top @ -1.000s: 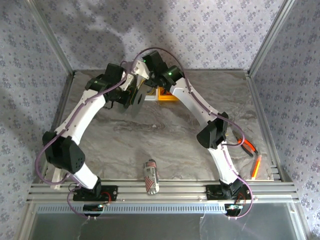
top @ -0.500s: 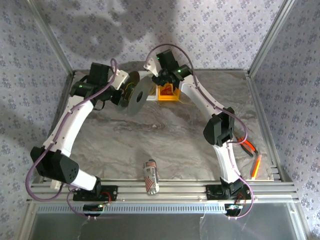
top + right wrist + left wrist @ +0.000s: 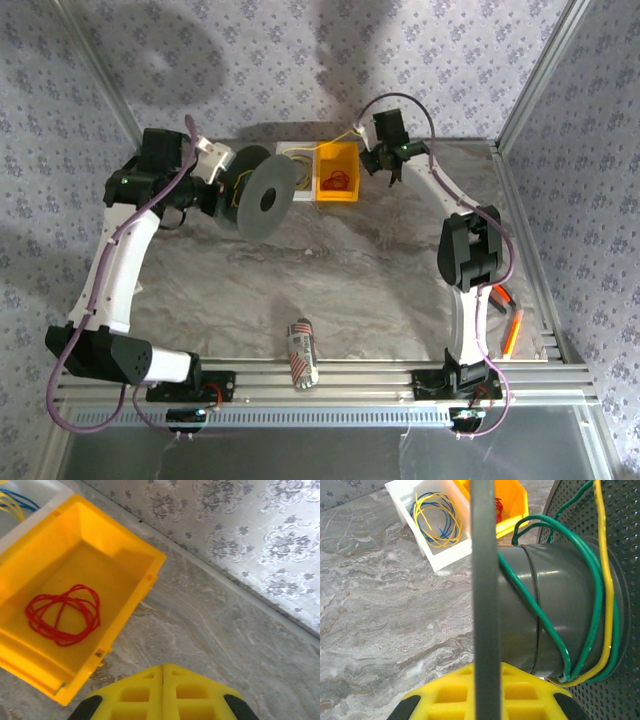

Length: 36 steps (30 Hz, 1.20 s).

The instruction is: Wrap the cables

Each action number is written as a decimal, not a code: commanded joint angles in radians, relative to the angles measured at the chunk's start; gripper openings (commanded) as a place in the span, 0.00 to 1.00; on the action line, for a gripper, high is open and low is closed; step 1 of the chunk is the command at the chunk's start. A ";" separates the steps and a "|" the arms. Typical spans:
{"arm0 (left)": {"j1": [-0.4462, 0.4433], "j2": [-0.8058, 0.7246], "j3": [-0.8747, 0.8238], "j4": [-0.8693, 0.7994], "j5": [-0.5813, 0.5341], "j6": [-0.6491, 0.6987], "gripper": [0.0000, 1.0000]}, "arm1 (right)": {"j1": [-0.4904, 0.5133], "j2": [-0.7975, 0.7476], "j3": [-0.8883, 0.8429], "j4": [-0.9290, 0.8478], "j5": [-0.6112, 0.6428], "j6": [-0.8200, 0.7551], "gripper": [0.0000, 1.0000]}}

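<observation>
Marbled table (image 3: 380,265), far-edge bin (image 3: 341,154) with red cable (image 3: 338,182)

Premises: a robotics test cell of laboratory type, not a home or shop.

Evidence: the left arm (image 3: 112,255) and right arm (image 3: 468,250) are bolted to slotted aluminium rails (image 3: 330,378) at the near edge of a marble-patterned table (image 3: 330,270). Aluminium posts (image 3: 527,95) frame the cell, and floral-patterned panels (image 3: 440,60) close it in as walls.

Stock at the far edge: a white bin and a yellow bin; the left arm holds a black spool (image 3: 268,200). Orange-handled hand tools (image 3: 497,297), apparently pliers, lie at the right edge.
</observation>
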 commanded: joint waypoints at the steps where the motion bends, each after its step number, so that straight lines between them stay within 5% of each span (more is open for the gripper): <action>1: 0.036 -0.053 0.074 0.046 0.154 -0.034 0.00 | -0.016 -0.068 -0.058 0.071 -0.011 0.041 0.00; 8: 0.128 -0.099 0.101 0.189 0.595 -0.161 0.00 | -0.032 -0.025 0.009 -0.113 -0.022 0.079 0.00; 18: 0.152 -0.047 0.115 0.730 0.710 -0.639 0.00 | 0.047 -0.036 -0.055 -0.257 0.017 0.217 0.00; 22: 0.149 -0.007 0.165 0.776 0.579 -0.745 0.00 | 0.113 -0.055 -0.103 -0.273 0.077 0.255 0.00; 27: 0.177 0.060 0.180 0.798 0.287 -0.941 0.00 | 0.204 -0.071 -0.129 -0.305 0.169 0.292 0.00; 36: 0.156 0.139 0.173 0.659 -0.178 -0.877 0.00 | 0.399 -0.072 -0.045 -0.433 0.382 0.302 0.00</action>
